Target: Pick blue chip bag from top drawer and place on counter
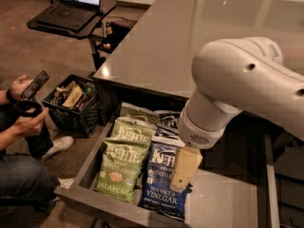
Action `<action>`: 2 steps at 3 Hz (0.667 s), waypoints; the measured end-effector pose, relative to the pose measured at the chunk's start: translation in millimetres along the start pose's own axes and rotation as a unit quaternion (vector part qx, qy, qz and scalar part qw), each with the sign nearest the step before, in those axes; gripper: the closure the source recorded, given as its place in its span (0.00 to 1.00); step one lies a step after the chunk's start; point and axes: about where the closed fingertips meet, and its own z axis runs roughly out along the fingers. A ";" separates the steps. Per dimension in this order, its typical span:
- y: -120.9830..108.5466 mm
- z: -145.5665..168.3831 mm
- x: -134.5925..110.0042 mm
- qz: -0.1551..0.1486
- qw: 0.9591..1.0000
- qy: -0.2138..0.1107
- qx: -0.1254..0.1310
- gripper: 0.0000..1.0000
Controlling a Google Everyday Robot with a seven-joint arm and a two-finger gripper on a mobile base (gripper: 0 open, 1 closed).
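A blue Kettle sea salt and vinegar chip bag (164, 180) lies flat in the open top drawer (223, 205), next to a green jalapeno bag (122, 161). More bags lie behind them: a green one (135, 112) and a dark blue one (167, 121). My gripper (184, 167) hangs from the white arm (242, 82) just over the blue bag's right edge. Its tan finger points down at the bag. The grey counter (190, 37) stretches behind the drawer.
A person (21, 141) sits on the floor at the left holding a phone. A black crate (71, 103) of snacks stands beside the drawer. A laptop (73, 6) sits on a stand at the back left. The drawer's right half is bare.
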 end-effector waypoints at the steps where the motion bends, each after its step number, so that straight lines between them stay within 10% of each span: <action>1: -12.4 18.4 -1.9 0.017 1.000 0.012 0.006 0.00; 2: -26.1 35.1 1.5 0.037 0.999 0.030 0.016 0.00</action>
